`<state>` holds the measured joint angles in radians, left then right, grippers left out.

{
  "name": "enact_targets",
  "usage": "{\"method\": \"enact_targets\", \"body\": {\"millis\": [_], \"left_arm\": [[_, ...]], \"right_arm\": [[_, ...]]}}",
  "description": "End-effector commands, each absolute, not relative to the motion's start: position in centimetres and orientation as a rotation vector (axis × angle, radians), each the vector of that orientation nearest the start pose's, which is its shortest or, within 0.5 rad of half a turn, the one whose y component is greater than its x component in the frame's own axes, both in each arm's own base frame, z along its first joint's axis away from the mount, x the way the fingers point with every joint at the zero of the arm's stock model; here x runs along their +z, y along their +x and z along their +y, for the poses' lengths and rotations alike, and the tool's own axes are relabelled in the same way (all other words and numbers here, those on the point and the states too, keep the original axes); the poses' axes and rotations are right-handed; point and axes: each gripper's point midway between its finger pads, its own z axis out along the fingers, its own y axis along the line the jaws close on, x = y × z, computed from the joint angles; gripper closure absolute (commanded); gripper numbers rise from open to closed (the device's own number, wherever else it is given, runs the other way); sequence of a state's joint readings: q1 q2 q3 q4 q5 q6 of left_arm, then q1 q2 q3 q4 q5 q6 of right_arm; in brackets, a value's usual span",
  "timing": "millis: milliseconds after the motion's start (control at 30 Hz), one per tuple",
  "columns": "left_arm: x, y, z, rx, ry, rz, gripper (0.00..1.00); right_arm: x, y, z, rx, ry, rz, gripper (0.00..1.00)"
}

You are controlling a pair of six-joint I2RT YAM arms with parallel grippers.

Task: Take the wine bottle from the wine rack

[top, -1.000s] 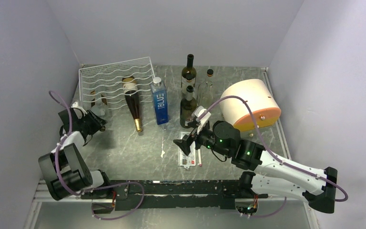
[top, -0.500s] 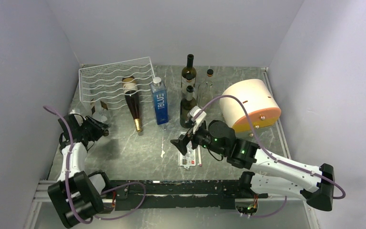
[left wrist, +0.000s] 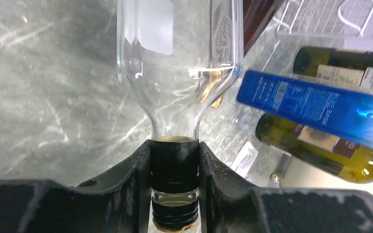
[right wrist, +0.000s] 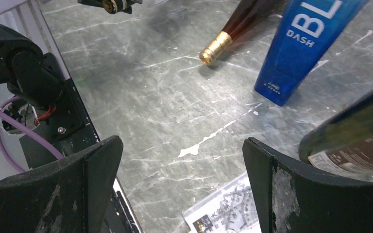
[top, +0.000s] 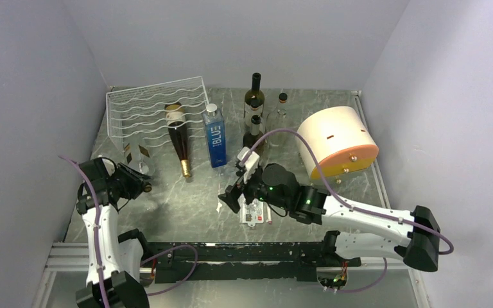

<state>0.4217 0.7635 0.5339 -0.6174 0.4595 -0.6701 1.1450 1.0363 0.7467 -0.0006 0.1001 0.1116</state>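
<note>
The white wire wine rack [top: 154,106] stands at the back left. A brown wine bottle [top: 180,136] with a gold cap lies with its base on the rack and its neck on the table; it also shows in the right wrist view [right wrist: 223,41]. My left gripper [top: 135,182] is shut on the black-capped neck [left wrist: 175,162] of a clear glass bottle [left wrist: 179,58], which lies in front of the rack's near edge [top: 135,163]. My right gripper [top: 231,192] is open and empty above the table, with bare table between its fingertips [right wrist: 182,184].
A blue bottle [top: 215,135] stands right of the brown bottle. Two green wine bottles [top: 253,122] and a small clear bottle [top: 281,109] stand behind my right gripper. A cream and orange cylinder [top: 337,141] lies at the right. A printed card [top: 253,210] lies under the right arm.
My left gripper has drawn the clear bottle towards the front, away from the rack. My right arm has swung left and its gripper stays open.
</note>
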Motion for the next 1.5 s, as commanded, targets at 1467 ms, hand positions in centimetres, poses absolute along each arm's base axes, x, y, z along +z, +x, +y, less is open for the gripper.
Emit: {"method": "enact_targets", "body": {"millis": [1467], "left_arm": [[20.9, 14.4, -6.0, -0.544, -0.417, 2.352, 0.93]], "right_arm": [[17.2, 17.8, 54.4, 0.532, -1.482, 0.863, 0.00]]}}
